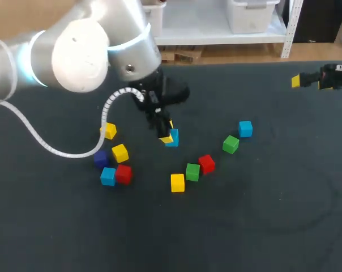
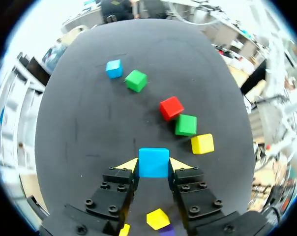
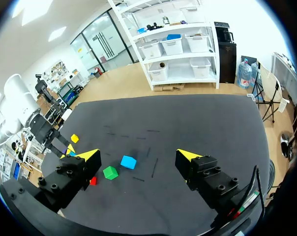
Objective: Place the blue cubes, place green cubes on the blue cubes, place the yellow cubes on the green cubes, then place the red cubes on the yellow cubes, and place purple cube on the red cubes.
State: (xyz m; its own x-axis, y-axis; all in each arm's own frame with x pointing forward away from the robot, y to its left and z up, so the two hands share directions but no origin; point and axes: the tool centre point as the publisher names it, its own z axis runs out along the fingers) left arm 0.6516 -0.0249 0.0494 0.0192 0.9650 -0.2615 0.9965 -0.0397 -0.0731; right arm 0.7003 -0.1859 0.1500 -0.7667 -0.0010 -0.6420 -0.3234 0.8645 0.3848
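Observation:
My left gripper (image 1: 169, 136) is shut on a blue cube (image 2: 154, 161), its yellow tips pressed against two opposite sides, low over the middle of the table. Ahead of it lie a red cube (image 2: 171, 107), a green cube (image 2: 186, 125) and a yellow cube (image 2: 202, 143) close together. Farther off sit another green cube (image 1: 230, 144) and a blue cube (image 1: 245, 128). At the left, two yellow cubes (image 1: 108, 131) (image 1: 120, 152), a purple cube (image 1: 101, 158), a blue cube (image 1: 107, 176) and a red cube (image 1: 124, 173) are clustered. My right gripper (image 1: 315, 80) hangs open and empty at the far right.
The black tabletop (image 1: 261, 215) has free room across its front and right parts. My left arm's large joint (image 1: 80, 51) and its white cable (image 1: 58, 150) hang over the back left of the table.

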